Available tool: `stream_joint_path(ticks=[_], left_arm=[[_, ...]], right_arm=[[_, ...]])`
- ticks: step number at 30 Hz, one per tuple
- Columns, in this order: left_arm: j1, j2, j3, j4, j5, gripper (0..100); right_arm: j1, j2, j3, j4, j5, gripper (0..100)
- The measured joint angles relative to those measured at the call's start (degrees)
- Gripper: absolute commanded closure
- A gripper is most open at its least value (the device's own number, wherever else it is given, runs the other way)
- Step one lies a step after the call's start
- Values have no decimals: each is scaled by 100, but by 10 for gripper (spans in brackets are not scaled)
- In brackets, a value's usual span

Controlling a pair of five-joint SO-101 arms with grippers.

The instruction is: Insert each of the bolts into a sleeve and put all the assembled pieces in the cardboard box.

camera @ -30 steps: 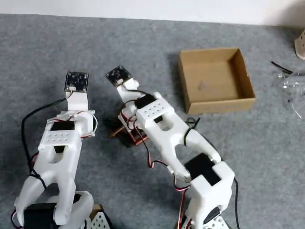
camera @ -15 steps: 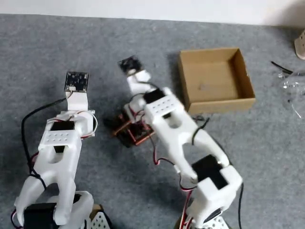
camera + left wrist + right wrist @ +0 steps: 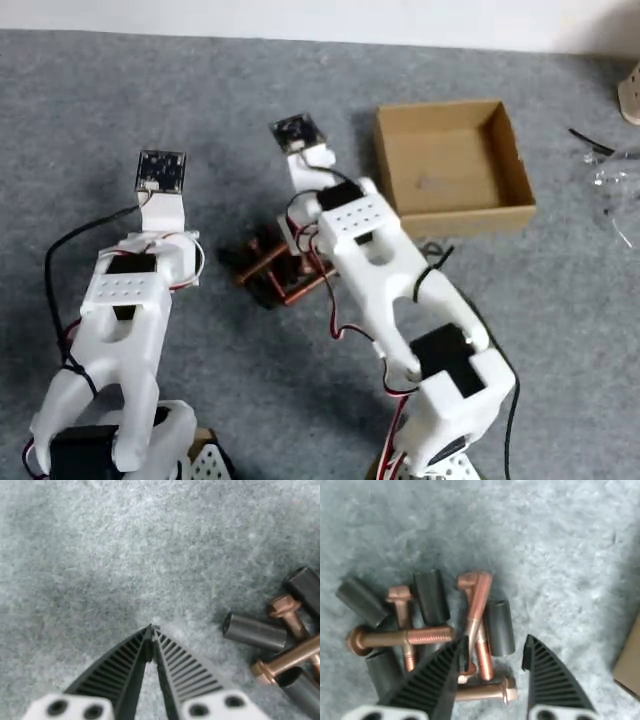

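Observation:
A pile of copper bolts (image 3: 268, 262) and dark sleeves lies on the grey carpet between the two arms. My right gripper (image 3: 495, 650) is open just above this pile. One dark sleeve (image 3: 500, 626) stands just ahead of the gap between its fingers, beside a long bolt (image 3: 476, 611). My left gripper (image 3: 151, 630) is shut and empty over bare carpet. Off to its side lie three sleeves (image 3: 254, 631) and two bolts (image 3: 289, 658). The open cardboard box (image 3: 455, 222) stands behind and to the right of the pile, with nothing visible inside.
The box corner (image 3: 627, 666) shows near the right gripper. Cables and clear plastic bits (image 3: 605, 165) lie at the far right edge. The left arm (image 3: 128, 292) stands left of the pile.
The right arm has swung to the right, toward the box, uncovering more of the pile. The left arm has kept still.

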Motion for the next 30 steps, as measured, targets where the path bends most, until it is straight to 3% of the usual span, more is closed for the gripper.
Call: stream_joint_path(ticks=[10,30], left_arm=[[0,0,0,0,0,993],[0,0,0,0,0,993]], right_arm=[[114,932,-396,9,-9,836],[202,993,-431,9,-501,837]])
